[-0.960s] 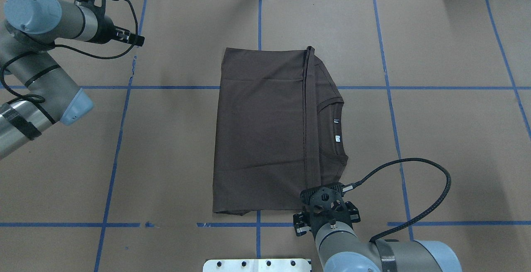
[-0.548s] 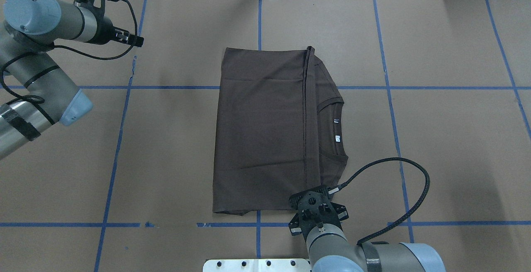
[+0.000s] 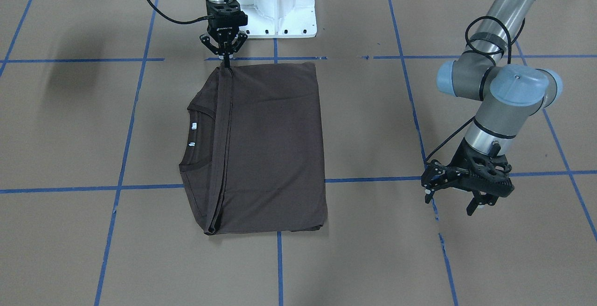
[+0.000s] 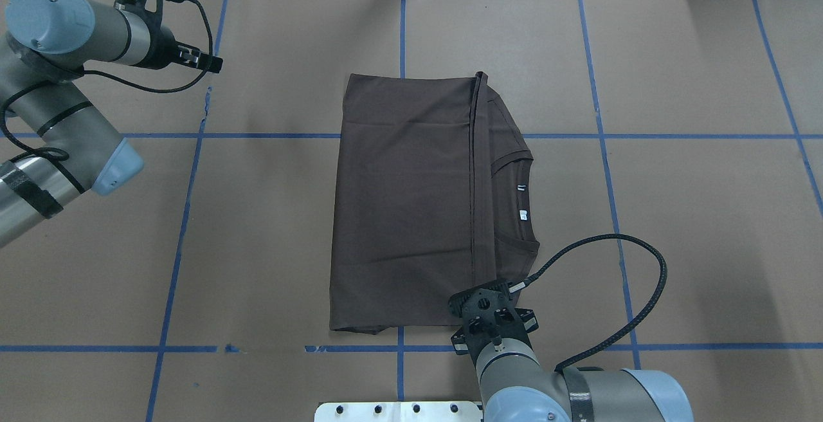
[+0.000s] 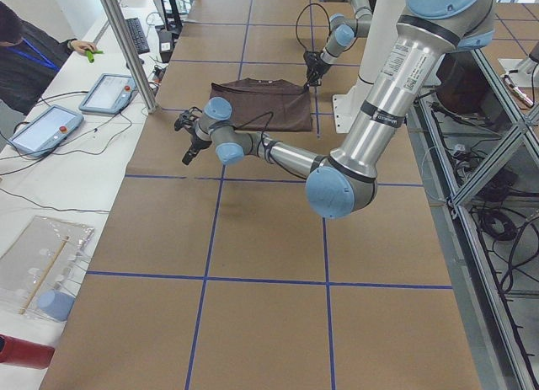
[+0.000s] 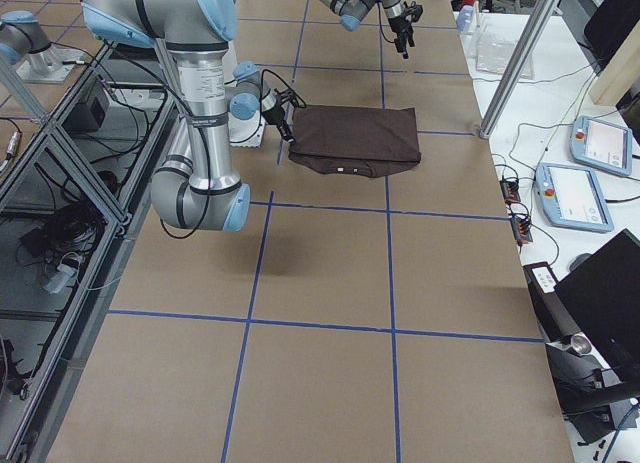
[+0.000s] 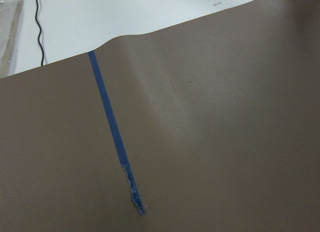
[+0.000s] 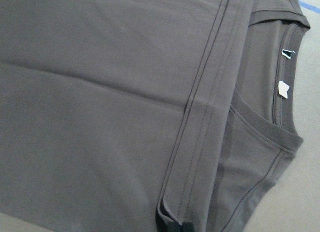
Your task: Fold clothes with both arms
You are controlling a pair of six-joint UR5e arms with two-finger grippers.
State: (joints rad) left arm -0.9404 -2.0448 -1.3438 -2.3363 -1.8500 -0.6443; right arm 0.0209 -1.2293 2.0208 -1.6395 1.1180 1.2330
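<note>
The right arm [image 4: 546, 390] reaches down from the robot's side of the tabletop [image 4: 675, 184]. Its jaws are clenched on the nearest corner of the shirt [image 4: 405, 203], pinching the end of a stitched hem [image 4: 474, 184]. From those jaws the hem runs straight away across the shirt, which lies flat, folded into a dark brown rectangle. On the outer side of the hem, just beyond the right jaws, the collar [image 4: 514, 237] peeks out with two white tags [image 4: 524, 215] inside it. The larger, smooth panel lies on the other side of the hem, toward the left arm [image 4: 77, 29]. That arm hangs over bare brown paper crossed by blue tape [image 4: 186, 216], its jaws spread and holding nothing, well apart from the shirt. Just behind the right jaws stands the white pedestal [image 3: 276, 3]. A person [image 5: 25, 53] sits at a white desk beyond the left jaws, across from the robot.
</note>
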